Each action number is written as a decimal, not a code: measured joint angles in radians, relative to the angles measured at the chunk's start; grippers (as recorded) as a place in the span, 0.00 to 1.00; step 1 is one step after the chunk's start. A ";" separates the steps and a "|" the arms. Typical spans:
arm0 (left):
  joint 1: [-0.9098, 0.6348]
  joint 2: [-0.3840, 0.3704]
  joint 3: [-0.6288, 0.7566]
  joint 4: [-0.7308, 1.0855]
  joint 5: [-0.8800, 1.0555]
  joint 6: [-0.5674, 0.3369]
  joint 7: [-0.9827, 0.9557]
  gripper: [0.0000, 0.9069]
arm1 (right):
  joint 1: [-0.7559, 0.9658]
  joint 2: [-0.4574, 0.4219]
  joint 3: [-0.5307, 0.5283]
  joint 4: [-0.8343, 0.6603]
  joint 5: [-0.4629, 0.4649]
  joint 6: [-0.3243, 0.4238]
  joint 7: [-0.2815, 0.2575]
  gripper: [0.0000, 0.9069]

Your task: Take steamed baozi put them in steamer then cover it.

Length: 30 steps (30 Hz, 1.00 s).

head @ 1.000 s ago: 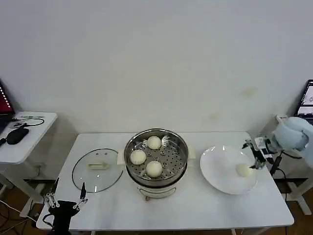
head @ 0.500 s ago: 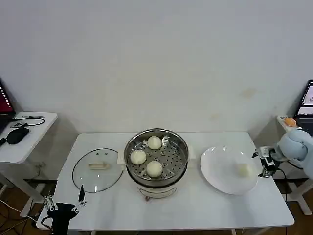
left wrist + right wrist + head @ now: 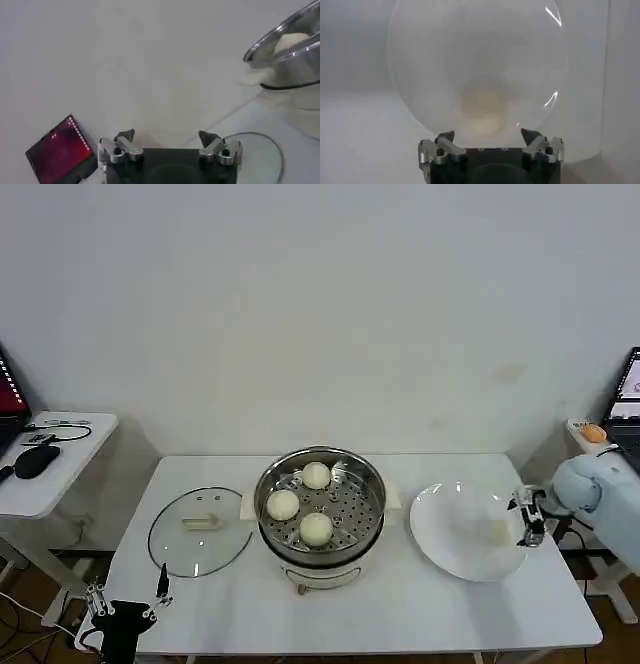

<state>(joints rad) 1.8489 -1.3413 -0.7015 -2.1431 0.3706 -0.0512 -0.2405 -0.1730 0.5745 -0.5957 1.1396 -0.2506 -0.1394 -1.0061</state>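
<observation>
Fourth steamed baozi (image 3: 497, 531) is listed on the white plate (image 3: 450, 544) near the table's right edge, directly ahead of the right gripper (image 3: 528, 519), whose jaws are held wide and empty; the left gripper (image 3: 125, 602) is parked open at the front-left corner.

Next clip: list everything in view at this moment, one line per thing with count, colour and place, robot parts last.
steamed baozi: four, white-cream; three in the steamer, one on the plate
steamer: one, shiny steel on a white base; table centre, uncovered
cover: one, clear glass with cream handle; flat on the table, left of the steamer
plate: one, white; right of the steamer
table: one, white; under everything
side tables: two, white; far left and far right, carrying dark items
left gripper: one, open; off the table's front left corner
right gripper: one, open; at the plate's right edge, facing the last bun
</observation>
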 measured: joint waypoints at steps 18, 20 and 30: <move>0.000 -0.001 -0.002 0.004 -0.005 0.000 -0.001 1.00 | -0.024 0.088 0.024 -0.099 -0.031 -0.002 0.006 0.87; -0.001 -0.001 -0.002 0.004 -0.005 -0.001 -0.002 1.00 | -0.024 0.091 0.026 -0.102 -0.031 -0.004 0.006 0.83; 0.004 -0.005 -0.002 0.000 -0.005 -0.003 -0.006 1.00 | -0.025 0.092 0.029 -0.101 -0.033 -0.020 0.005 0.68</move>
<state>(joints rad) 1.8529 -1.3460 -0.7037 -2.1426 0.3655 -0.0543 -0.2461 -0.1982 0.6669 -0.5669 1.0381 -0.2831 -0.1593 -1.0010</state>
